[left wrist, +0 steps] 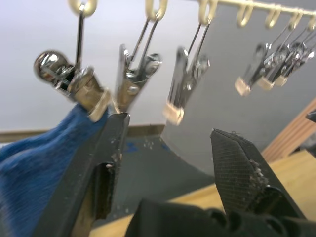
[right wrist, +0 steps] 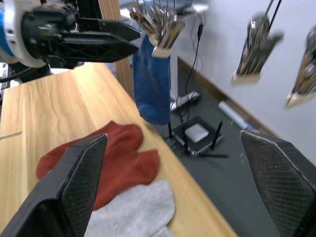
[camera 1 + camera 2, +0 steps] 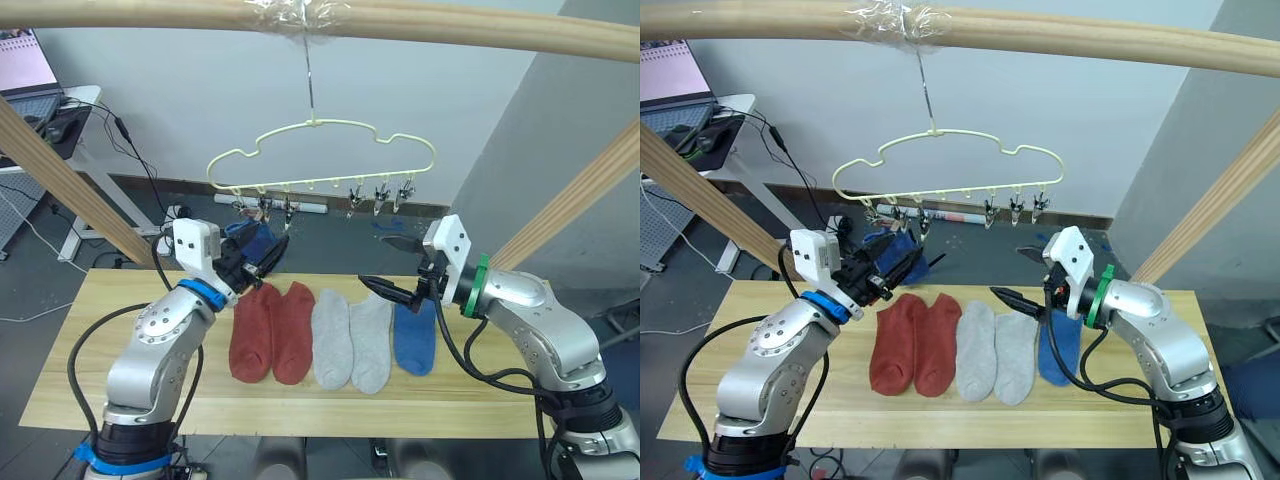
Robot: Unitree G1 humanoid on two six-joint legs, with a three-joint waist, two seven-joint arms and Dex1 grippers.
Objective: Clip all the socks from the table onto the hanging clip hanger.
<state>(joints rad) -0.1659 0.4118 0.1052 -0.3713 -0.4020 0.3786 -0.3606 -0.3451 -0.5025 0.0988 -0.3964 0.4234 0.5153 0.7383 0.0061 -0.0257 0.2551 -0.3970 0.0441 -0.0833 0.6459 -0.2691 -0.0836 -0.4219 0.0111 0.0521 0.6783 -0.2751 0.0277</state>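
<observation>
- Blue sock [image 2: 152, 84] is hanging from the leftmost clip [image 1: 94, 96] of the clip hanger [image 3: 320, 160], just beside my left gripper [image 3: 268, 252], whose fingers are standing apart, holding nothing.
- Five socks are lying in a row on the table [image 3: 90, 370]: two rust-red socks [image 3: 272, 330], two grey socks [image 3: 352, 340], one blue sock on the table [image 3: 415, 338].
- My right gripper [image 3: 392, 268] is hovering wide open over that table sock, gripping nothing.

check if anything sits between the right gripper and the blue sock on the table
Nothing visible does. The right gripper, fingers open, hovers high above the blue sock lying on the table, with only open air between them.
</observation>
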